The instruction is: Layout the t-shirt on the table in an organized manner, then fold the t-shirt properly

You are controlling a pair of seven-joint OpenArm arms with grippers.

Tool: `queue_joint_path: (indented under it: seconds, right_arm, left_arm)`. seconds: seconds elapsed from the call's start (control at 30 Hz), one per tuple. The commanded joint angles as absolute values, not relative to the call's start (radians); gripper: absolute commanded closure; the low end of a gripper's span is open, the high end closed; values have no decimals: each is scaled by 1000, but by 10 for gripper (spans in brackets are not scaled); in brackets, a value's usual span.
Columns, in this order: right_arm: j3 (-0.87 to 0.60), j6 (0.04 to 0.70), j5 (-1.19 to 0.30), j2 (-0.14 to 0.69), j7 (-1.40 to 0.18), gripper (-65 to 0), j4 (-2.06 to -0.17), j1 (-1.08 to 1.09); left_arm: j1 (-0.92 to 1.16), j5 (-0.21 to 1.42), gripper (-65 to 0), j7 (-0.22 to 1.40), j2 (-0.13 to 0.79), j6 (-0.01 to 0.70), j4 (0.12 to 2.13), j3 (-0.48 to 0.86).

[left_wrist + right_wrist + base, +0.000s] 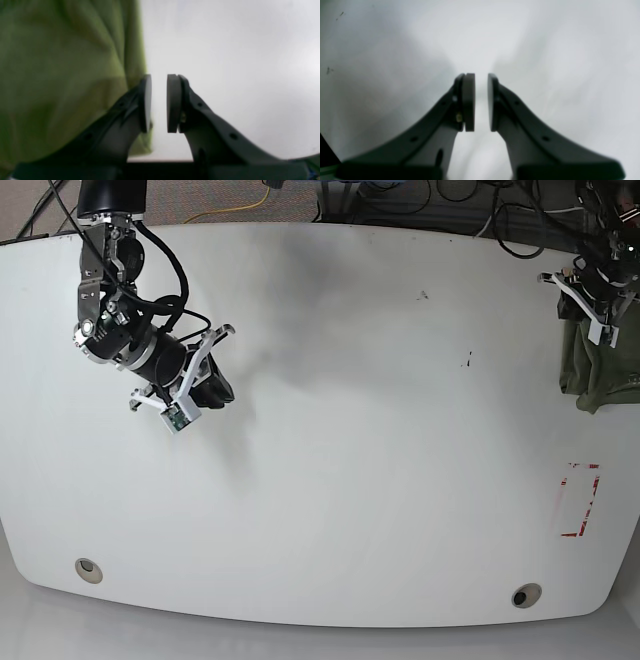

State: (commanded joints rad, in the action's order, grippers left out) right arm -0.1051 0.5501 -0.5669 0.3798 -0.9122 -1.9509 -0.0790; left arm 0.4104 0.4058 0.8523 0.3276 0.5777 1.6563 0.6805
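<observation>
T-shirt (594, 366) bunched at table (350, 480) far right edge: soft, light, limp. Left gripper (159, 103) slightly parted, empty; pinch hem.

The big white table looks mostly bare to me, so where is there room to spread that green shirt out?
The glossy white table is bare across its middle, between the right gripper and the red tape rectangle, and along the edge between the two round grommet holes. It is crowded only at one end, where the bunched olive-green t-shirt lies under the left gripper.
</observation>
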Motion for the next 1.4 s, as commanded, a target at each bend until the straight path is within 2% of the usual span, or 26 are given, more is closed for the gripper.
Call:
queue_joint_path:
  seconds: [0.2, 0.4, 0.67, 0.9, 1.07, 1.23, 1.3, 1.4]
  right_arm:
    - [-105, 555, -567, 380, -912, -84, -1951, -81]
    - [-108, 607, -567, 380, -912, -84, -1951, -93]
    - [-110, 607, -567, 380, -912, -82, -1951, -94]
    - [-110, 607, -567, 380, -912, -82, -1952, -94]
    - [-110, 607, -567, 380, -912, -82, -1952, -91]
    - [-107, 604, -564, 380, -911, -82, -1959, -85]
    - [-105, 601, -558, 380, -905, -82, -1971, -85]
    - [-99, 596, -556, 374, -858, -86, -1974, -91]
  left_arm:
    - [407, 407, -97, 851, 397, 578, 1543, 684]
    - [403, 407, -97, 849, 437, 578, 1481, 684]
    - [346, 407, -97, 832, 492, 576, 1386, 694]
    - [343, 412, -97, 845, 493, 578, 1465, 730]
    - [343, 414, -97, 908, 483, 578, 1644, 731]
    - [337, 407, -97, 905, 387, 578, 1827, 723]
    - [321, 407, -97, 886, 354, 576, 1867, 697]
    - [298, 374, -97, 757, 288, 570, 1903, 627]
